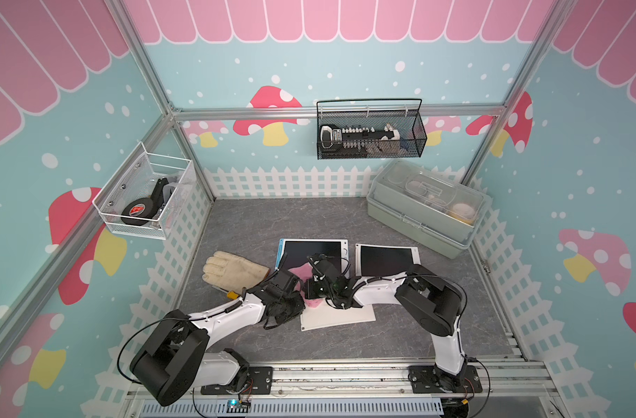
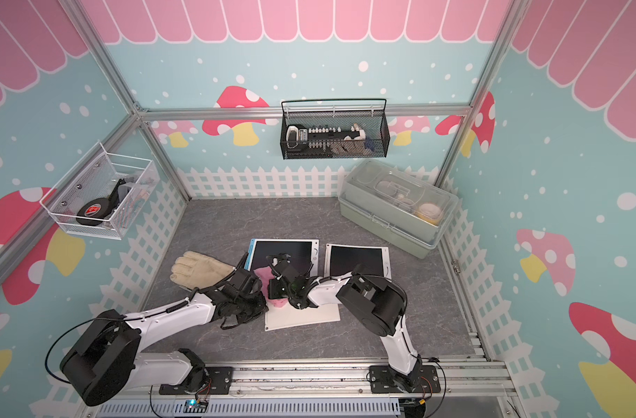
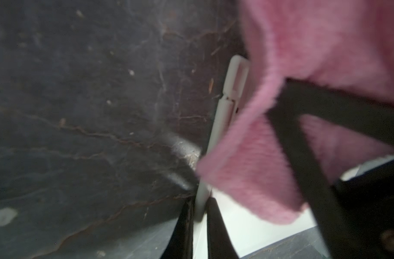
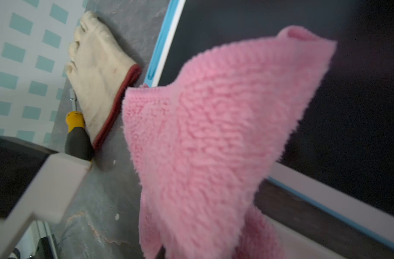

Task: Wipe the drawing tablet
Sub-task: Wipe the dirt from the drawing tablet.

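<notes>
The pink cloth (image 4: 214,134) hung from the right jaws, closed tight on it (fluffy side showing). The left jaws were nearly shut, pinching the edge of the white tablet (image 1: 340,316) beneath the right jaws.

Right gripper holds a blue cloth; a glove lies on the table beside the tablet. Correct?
Not blue: the cloth is pink, as the right wrist view shows. The right gripper holds it; the glove lies on the table beside the tablet.
</notes>
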